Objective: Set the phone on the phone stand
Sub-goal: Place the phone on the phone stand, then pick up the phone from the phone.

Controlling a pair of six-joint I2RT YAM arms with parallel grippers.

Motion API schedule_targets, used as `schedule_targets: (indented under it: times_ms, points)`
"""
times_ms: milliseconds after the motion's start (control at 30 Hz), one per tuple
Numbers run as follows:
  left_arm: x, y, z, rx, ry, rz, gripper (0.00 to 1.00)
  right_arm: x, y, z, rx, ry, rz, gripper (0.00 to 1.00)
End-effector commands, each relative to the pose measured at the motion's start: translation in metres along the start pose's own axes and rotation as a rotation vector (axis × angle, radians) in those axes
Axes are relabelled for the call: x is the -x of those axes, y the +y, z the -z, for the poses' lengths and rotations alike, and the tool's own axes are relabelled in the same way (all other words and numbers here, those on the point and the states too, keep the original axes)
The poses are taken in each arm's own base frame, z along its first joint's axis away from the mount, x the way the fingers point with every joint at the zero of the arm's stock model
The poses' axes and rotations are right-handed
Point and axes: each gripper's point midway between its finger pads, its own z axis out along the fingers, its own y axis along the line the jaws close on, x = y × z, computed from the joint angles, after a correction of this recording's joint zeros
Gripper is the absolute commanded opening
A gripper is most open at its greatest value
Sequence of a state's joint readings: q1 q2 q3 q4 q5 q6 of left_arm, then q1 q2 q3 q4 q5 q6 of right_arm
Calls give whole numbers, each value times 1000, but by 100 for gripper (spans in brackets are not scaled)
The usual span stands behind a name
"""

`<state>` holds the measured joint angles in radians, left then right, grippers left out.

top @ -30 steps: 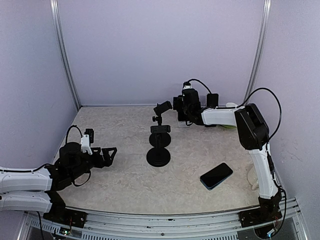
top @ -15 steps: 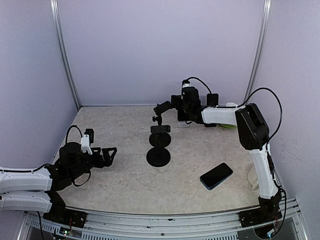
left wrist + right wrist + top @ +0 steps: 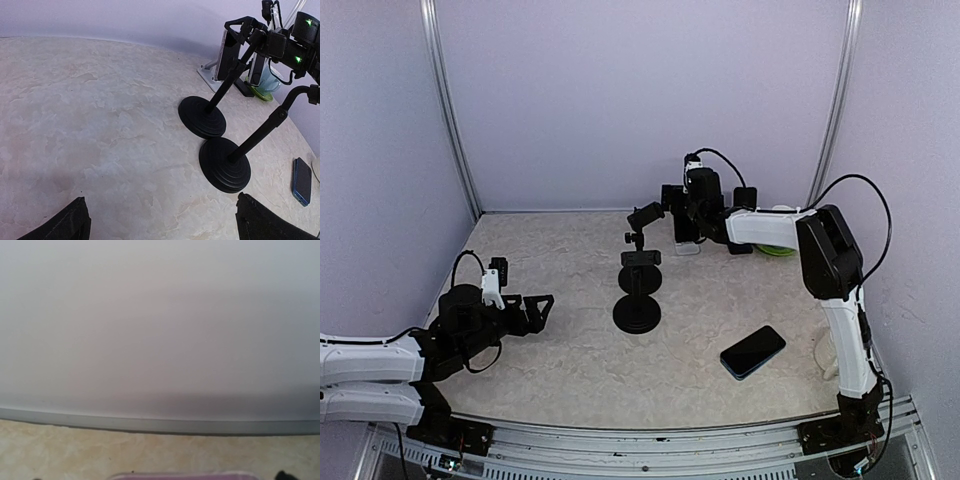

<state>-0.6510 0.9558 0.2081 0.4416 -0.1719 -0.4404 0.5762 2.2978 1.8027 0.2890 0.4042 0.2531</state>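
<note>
From above, the beige marbled table (image 3: 550, 250) sits in a booth of pale lilac walls (image 3: 640, 100), with aluminium posts (image 3: 448, 110) in the back corners. The phone stand (image 3: 637, 312), black on a pale flat base, stands at the back right. The phone (image 3: 753, 351) lies flat to its right and nearer the arms, well apart from it. Two black mounts on round bases rise mid-table. The right gripper (image 3: 672, 208) hangs at the phone stand, beside one mount's head; whether its jaws are spread I cannot tell. The left gripper (image 3: 542, 308) is low to the left of the phone stand, jaws released and holding nothing.

The left wrist view shows both round bases on the marbled top, and the phone beyond the mounts at the right edge.

The right wrist view shows blurred wall, a grey strip (image 3: 160, 425) at its foot and a band of table.
</note>
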Motion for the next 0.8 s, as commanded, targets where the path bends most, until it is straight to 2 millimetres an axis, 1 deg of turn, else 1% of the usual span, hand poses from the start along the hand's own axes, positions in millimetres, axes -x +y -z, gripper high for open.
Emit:
schedule_targets:
  times_ms: [0, 100, 367, 533, 633, 767]
  points:
    - [4, 2, 1, 2, -20, -8, 99, 22, 5, 12, 9, -27, -4, 100]
    - [3, 2, 1, 3, -18, -8, 99, 24, 2, 13, -6, -30, 1, 100]
    - [4, 2, 1, 1, -18, -8, 99, 49, -17, 28, -105, -63, 14, 100]
    - [4, 2, 1, 1, -18, -8, 99, 60, -19, 39, -97, -83, 10, 100]
    - [4, 1, 1, 0, -20, -8, 99, 70, -20, 48, -84, -93, 3, 100]
    - [4, 2, 1, 1, -21, -8, 99, 78, -18, 61, -48, -85, 0, 100]
